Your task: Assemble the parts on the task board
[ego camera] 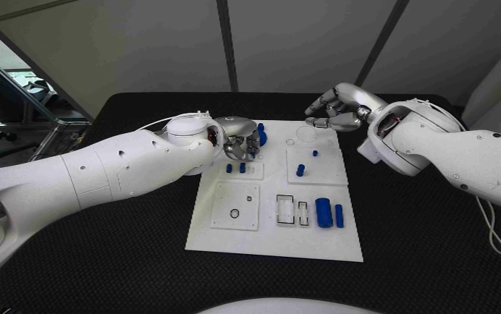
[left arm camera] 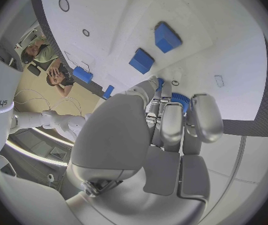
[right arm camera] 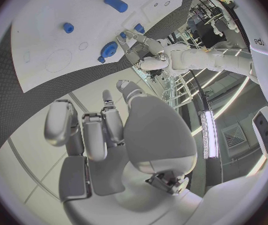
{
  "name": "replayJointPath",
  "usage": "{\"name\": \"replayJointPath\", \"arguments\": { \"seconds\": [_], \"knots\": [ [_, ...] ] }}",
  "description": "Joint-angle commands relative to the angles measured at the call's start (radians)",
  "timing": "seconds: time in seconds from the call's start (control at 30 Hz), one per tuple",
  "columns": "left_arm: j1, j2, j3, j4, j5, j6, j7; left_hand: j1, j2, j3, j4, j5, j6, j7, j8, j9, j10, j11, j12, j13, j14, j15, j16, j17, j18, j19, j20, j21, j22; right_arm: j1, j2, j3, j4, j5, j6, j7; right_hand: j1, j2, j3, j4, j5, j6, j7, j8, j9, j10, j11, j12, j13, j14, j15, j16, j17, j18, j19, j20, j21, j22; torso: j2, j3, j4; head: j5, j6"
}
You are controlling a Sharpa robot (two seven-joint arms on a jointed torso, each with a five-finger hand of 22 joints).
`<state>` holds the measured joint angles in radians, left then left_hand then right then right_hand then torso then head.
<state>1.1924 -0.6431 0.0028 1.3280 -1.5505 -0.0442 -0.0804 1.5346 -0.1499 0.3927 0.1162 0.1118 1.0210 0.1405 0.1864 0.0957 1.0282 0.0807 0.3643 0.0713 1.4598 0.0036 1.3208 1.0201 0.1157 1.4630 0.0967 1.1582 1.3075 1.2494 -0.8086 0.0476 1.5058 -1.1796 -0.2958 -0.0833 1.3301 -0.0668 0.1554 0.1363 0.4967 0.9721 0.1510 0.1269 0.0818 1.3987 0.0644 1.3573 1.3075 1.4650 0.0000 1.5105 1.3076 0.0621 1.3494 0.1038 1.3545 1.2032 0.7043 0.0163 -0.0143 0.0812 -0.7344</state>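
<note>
On the black table (ego camera: 125, 270) lies the white task board (ego camera: 274, 236), with its long sides running from the near edge to the far edge. On the left arm, in the left wrist view, the whole word "sharpa" can be read; on the right arm in the right wrist view only "rpa" is visible, the rest is cut.

The left hand (ego camera: 239, 139) is over the far left corner of the board. Beside a ribbed blue part (left arm camera: 181, 99), a round piece like a gear, its fingertips are closed on a small blue piece, so this hand is grasping it. Most of this part is hidden behind the fingers, and I cannot tell if it touches the board. Just beside the hand, toward the near edge, two small blue blocks (ego camera: 236, 168) stand on the board.

The right hand (ego camera: 339, 110) hangs over the far right corner of the board, fingers curled in loosely and holding nothing. It is well apart from the parts.

Near the middle of the board stand a blue peg (ego camera: 300, 171) and a smaller blue piece (ego camera: 314, 153). Close to the near right corner lie a blue cylinder (ego camera: 323, 213) and a thin blue bar (ego camera: 339, 215), side by side, next to two rectangular slots (ego camera: 292, 211)
</note>
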Motion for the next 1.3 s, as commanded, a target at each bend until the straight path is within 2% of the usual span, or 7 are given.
{"name": "replayJointPath", "arguments": {
  "seconds": [0.03,0.33,0.77,0.83,1.1,1.3],
  "knots": [
    [-0.003,0.002,-0.004,-0.003,-0.006,0.007,0.009,0.011,0.000,0.020,-0.007,0.004,0.014,0.000,-0.007,-0.002,0.017,0.000,-0.011,-0.003,0.003,-0.006,0.005,-0.001,-0.042,0.006,-0.002,0.007,0.162,0.002,0.000,0.001,0.003,-0.002,-0.004,0.009,0.004,-0.007,0.006,-0.001,0.005,0.008,0.000,0.006,-0.001,-0.005,0.000,0.000,0.034,0.079,-0.009,-0.007,0.146,0.018,-0.004,-0.004,-0.004,0.000,0.000,0.0002,-0.0003,-0.001,-0.001],
    [-0.005,0.000,-0.004,0.002,-0.007,-0.028,0.030,-0.008,-0.013,0.089,-0.041,0.003,0.048,0.005,-0.020,-0.008,0.069,-0.001,-0.064,-0.005,0.002,-0.006,0.008,-0.007,-0.045,0.009,-0.003,0.022,0.169,0.002,0.001,0.001,0.003,-0.002,-0.004,0.009,0.004,-0.007,0.006,-0.001,0.005,0.008,0.000,0.006,-0.001,-0.005,0.000,0.000,0.034,0.079,-0.009,-0.007,0.146,0.018,-0.004,-0.004,-0.004,0.000,0.000,-0.0005,0.0006,0.000,-0.001],
    [-0.007,-0.025,-0.002,0.039,-0.007,-0.071,0.057,-0.030,-0.024,0.111,-0.054,0.002,0.060,0.012,-0.030,-0.012,0.087,0.003,-0.093,-0.003,0.002,-0.003,0.012,-0.008,-0.047,0.011,-0.001,0.032,0.171,0.002,0.000,0.001,0.004,-0.002,-0.005,0.011,0.004,-0.008,0.008,0.000,0.006,0.010,0.000,0.007,-0.001,-0.003,-0.001,0.001,0.036,0.079,-0.009,-0.006,0.147,0.018,-0.004,-0.004,-0.004,0.001,0.000,-0.0003,0.0011,0.003,0.001],
    [-0.007,-0.029,0.002,0.046,-0.007,-0.076,0.058,-0.032,-0.025,0.112,-0.054,0.002,0.060,0.012,-0.031,-0.012,0.088,0.003,-0.095,-0.003,0.002,-0.003,0.012,-0.008,-0.047,0.012,-0.001,0.034,0.172,0.002,-0.001,0.001,0.004,-0.002,-0.005,0.011,0.004,-0.008,0.008,0.000,0.006,0.010,0.000,0.007,-0.001,-0.003,-0.001,0.001,0.036,0.079,-0.009,-0.006,0.147,0.018,-0.004,-0.004,-0.004,0.001,-0.001,-0.0004,0.0009,0.002,0.002],
    [-0.007,-0.056,0.028,0.079,-0.007,-0.085,0.055,-0.037,-0.027,0.116,-0.056,0.002,0.062,0.012,-0.033,-0.013,0.091,0.003,-0.101,-0.003,0.002,-0.003,0.012,-0.008,-0.047,0.013,-0.001,0.035,0.172,0.002,-0.003,0.001,0.004,-0.002,-0.005,0.011,0.004,-0.008,0.008,0.000,0.006,0.010,0.000,0.007,-0.001,-0.003,-0.001,0.001,0.036,0.079,-0.009,-0.006,0.147,0.018,-0.004,-0.004,-0.004,0.001,-0.001,0.0000,0.0010,0.006,0.003],
    [-0.007,-0.082,0.034,0.100,-0.007,-0.077,0.046,-0.040,-0.028,0.118,-0.057,0.002,0.065,0.011,-0.034,-0.013,0.095,0.003,-0.104,-0.003,0.002,-0.003,0.013,-0.009,-0.047,0.013,-0.001,0.036,0.172,0.002,-0.004,0.001,0.004,-0.003,-0.005,0.011,0.004,-0.008,0.008,0.000,0.006,0.010,0.000,0.007,-0.001,-0.003,-0.001,0.001,0.036,0.079,-0.009,-0.006,0.147,0.018,-0.004,-0.004,-0.004,0.001,-0.001,-0.0003,0.0014,0.008,0.004]
  ]
}}
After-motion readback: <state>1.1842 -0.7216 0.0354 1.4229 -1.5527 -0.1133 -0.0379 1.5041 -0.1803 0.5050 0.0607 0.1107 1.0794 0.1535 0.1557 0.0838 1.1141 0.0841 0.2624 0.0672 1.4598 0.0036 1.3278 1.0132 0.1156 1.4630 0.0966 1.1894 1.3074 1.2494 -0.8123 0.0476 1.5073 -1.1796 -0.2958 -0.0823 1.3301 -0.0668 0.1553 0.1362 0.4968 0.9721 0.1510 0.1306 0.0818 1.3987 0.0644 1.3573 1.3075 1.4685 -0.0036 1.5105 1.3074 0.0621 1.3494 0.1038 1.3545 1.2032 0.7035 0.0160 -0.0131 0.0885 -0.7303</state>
